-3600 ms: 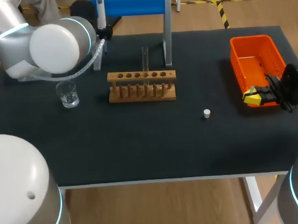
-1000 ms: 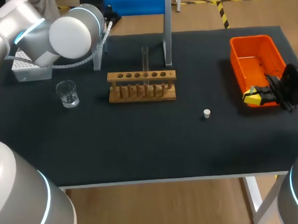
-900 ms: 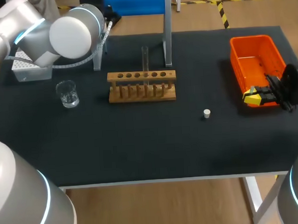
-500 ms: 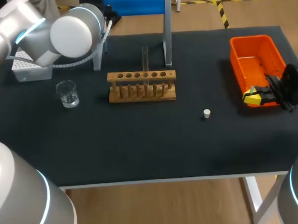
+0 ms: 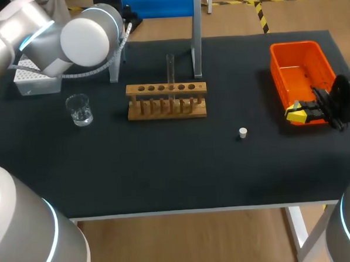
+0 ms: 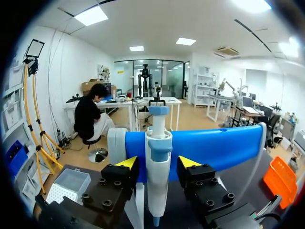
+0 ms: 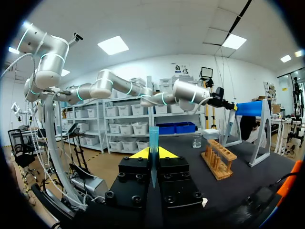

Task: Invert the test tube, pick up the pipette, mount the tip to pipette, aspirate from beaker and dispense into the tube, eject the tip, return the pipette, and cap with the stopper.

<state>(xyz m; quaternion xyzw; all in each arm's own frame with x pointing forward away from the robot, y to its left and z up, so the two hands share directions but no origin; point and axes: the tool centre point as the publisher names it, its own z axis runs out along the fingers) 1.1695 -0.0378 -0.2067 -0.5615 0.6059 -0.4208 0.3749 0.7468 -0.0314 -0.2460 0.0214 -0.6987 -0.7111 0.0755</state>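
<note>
Black matting covers the table (image 5: 165, 172), which fills most of the head view. Clock places below are read on the table in the head view, with twelve o'clock at the far edge.

From ten o'clock comes the left arm (image 5: 70, 39), its wrist up at the far edge beside the blue stand (image 5: 156, 4) at twelve o'clock. An orange bin (image 5: 292, 45) lies at two o'clock. Just toward twelve from the table's middle sits a wooden rack (image 5: 166, 89). A white tip box (image 5: 37, 84) rests at ten o'clock, partly under the left arm.

At three o'clock the right gripper (image 5: 295, 114) sits by the near end of the bin. In its wrist view its fingers are closed, pinching a blue tip (image 7: 153, 136) that stands upright between the yellow ends.

In the left wrist view, the left gripper (image 6: 155, 164) is partly open, with a finger to either side of the pipette (image 6: 158, 191), which hangs upright on the blue bar of the stand. A narrow gap shows between each finger and the pipette's body, so nothing is gripped.

A clear glass beaker (image 5: 79, 109) stands at nine o'clock, well apart from the rack. One test tube (image 5: 170, 69) stands upright in the rack, near its middle. A small white stopper (image 5: 242, 132) lies alone at four o'clock, between the rack and the right gripper.
</note>
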